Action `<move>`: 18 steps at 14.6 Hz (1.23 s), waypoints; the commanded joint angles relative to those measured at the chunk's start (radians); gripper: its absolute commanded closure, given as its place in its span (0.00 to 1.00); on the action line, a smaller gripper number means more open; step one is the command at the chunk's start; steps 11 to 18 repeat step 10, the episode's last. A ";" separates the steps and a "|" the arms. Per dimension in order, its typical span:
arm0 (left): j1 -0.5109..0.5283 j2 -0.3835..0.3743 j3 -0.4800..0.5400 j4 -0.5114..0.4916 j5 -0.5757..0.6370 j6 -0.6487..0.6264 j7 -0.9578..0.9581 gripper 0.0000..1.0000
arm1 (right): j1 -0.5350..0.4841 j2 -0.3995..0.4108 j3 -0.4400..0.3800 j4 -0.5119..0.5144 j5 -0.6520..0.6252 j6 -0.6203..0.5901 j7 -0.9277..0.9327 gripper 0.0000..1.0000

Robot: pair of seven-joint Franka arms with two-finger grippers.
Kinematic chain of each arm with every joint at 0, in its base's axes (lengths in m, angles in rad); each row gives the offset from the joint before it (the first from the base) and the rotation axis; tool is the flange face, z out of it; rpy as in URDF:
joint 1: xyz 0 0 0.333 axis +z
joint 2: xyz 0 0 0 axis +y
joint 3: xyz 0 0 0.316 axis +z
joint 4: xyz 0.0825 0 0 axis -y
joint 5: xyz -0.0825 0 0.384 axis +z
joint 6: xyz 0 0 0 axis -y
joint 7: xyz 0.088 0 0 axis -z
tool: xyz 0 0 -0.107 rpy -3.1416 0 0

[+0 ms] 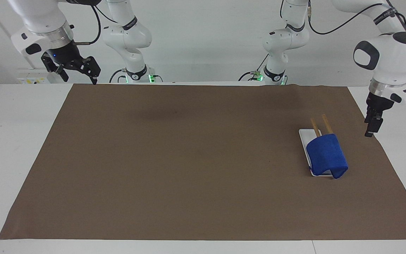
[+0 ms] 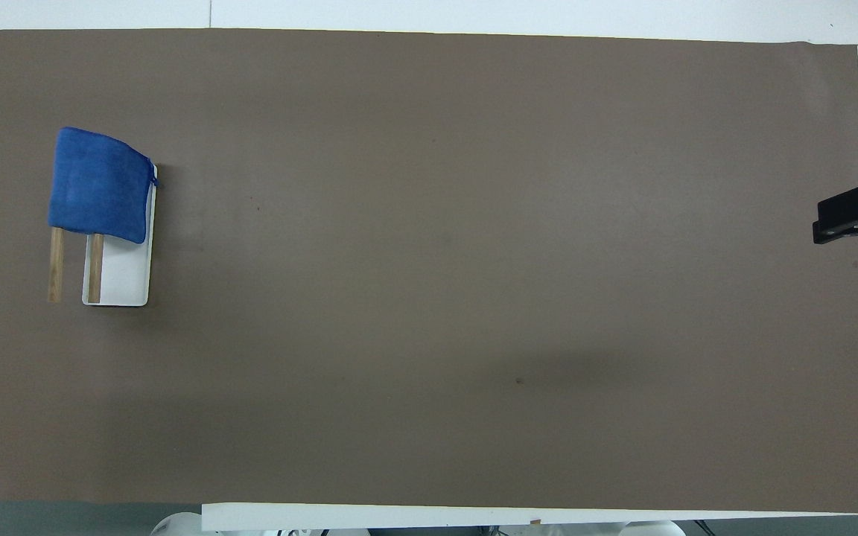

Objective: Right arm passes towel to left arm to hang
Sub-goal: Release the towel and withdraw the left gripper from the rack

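The blue towel [image 1: 326,157] hangs draped over the two wooden rods [image 1: 326,123] of a small rack with a white base [image 1: 304,139], at the left arm's end of the table. It also shows in the overhead view [image 2: 100,184], covering the part of the rods [image 2: 55,272] farther from the robots. My left gripper [image 1: 371,128] is open and empty, raised in the air over the mat's edge beside the rack, and is out of the overhead view. My right gripper [image 1: 78,79] is open and empty and waits over the middle of the mat's edge at its own end [image 2: 850,212].
A brown mat [image 1: 189,158] covers most of the white table [image 1: 19,141]. The rack's white base [image 2: 127,275] lies on the mat. Both arm bases stand at the table's edge nearest the robots.
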State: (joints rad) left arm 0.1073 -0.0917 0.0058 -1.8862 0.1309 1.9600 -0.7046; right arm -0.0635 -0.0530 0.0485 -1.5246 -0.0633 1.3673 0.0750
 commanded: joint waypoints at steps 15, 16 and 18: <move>-0.159 0.104 -0.003 0.366 -0.085 -0.526 0.569 0.00 | -0.001 -0.027 -0.072 -0.040 0.053 -0.013 -0.058 0.00; -0.159 0.104 -0.003 0.366 -0.085 -0.526 0.569 0.00 | -0.001 -0.027 -0.072 -0.040 0.053 -0.013 -0.058 0.00; -0.159 0.104 -0.003 0.366 -0.085 -0.526 0.569 0.00 | -0.001 -0.027 -0.072 -0.040 0.053 -0.013 -0.058 0.00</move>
